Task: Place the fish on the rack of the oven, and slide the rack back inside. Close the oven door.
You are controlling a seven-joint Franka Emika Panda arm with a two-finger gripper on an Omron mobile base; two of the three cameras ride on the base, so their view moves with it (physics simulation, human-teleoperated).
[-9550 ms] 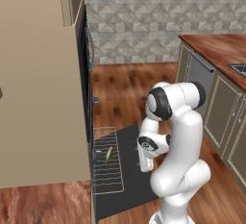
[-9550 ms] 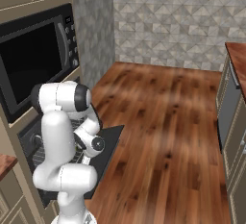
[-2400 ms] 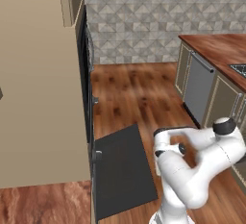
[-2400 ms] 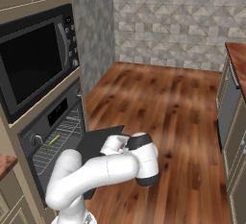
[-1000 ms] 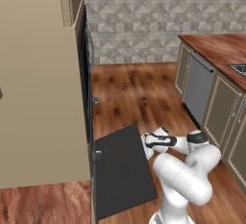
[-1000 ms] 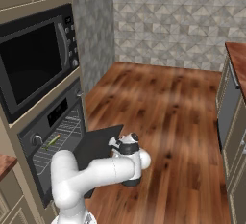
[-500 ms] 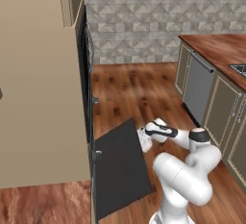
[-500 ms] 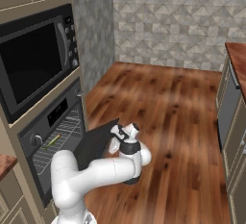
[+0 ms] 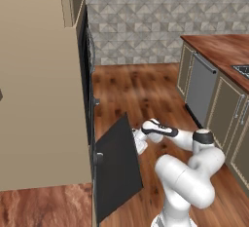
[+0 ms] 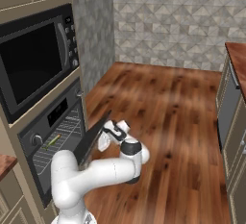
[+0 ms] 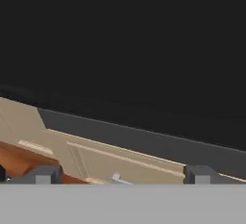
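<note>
One oven (image 10: 45,136), one door (image 9: 116,167) — it stands half raised, tilted between flat and shut. One gripper (image 9: 137,140) is against the door's outer face near its top edge, fingers spread wide, holding nothing. Inside, one rack (image 10: 60,143) of pale wires sits within the cavity, and one fish (image 10: 52,141) lies on it toward the left. One microwave (image 10: 33,59) sits above the oven. No writing is legible on any front — the panel marks are too small to read
</note>
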